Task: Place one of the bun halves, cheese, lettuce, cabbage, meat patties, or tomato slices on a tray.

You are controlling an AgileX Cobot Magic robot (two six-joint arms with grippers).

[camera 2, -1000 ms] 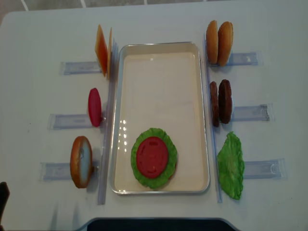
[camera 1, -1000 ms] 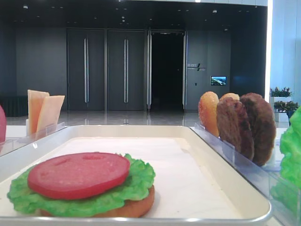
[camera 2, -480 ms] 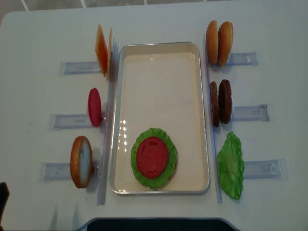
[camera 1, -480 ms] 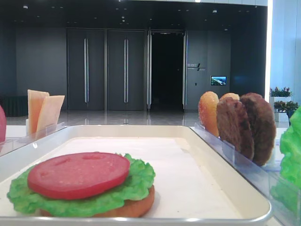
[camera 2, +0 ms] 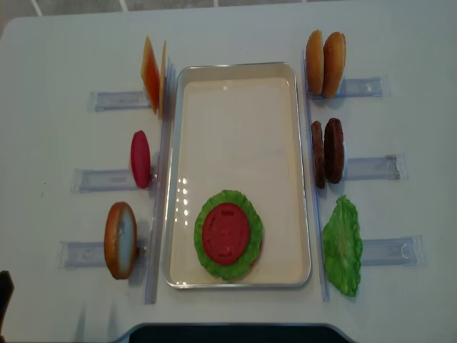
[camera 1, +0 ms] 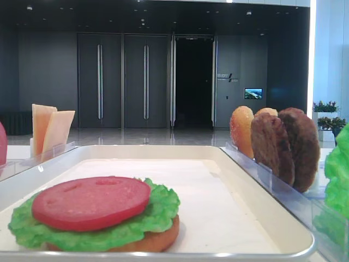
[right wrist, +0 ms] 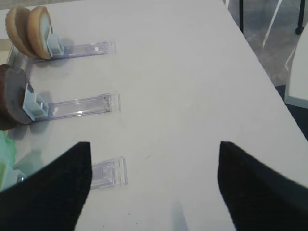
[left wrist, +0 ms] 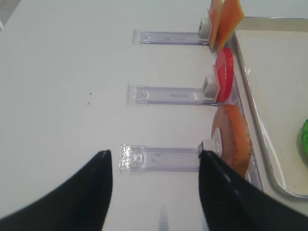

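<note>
White tabletop (camera 2: 235, 28) is the largest thing before you, smooth and matte, and on it sits the tray (camera 2: 235, 68), a shallow rectangle with a pale rounded metal rim and a flat white floor. Over the last second you will find almost nothing has changed: the stack at the near end of the tray lies exactly where it did, so I judge a placement finished and both arms pulled back, ready for the next piece. That stack is a ruffled green lettuce (camera 2: 211, 257) leaf over an orange bun base, with one of the tomato slices (camera 2: 226, 234) flat on top, smooth and faintly dented. Clear plastic racks (camera 2: 371, 168) flank the tray; on the right they hold upright the glossy bun halves (camera 2: 325, 63), the rough dark meat patties (camera 2: 328, 151) and a spare crinkled leaf, on the left the thin cheese (camera 2: 151, 74), another red slice and one more bun. Your left gripper (left wrist: 156, 192) hangs with its dark jaws spread wide and empty beside the nearest left rack, and your right gripper (right wrist: 154, 185) is likewise agape over bare table, holding nothing.
</note>
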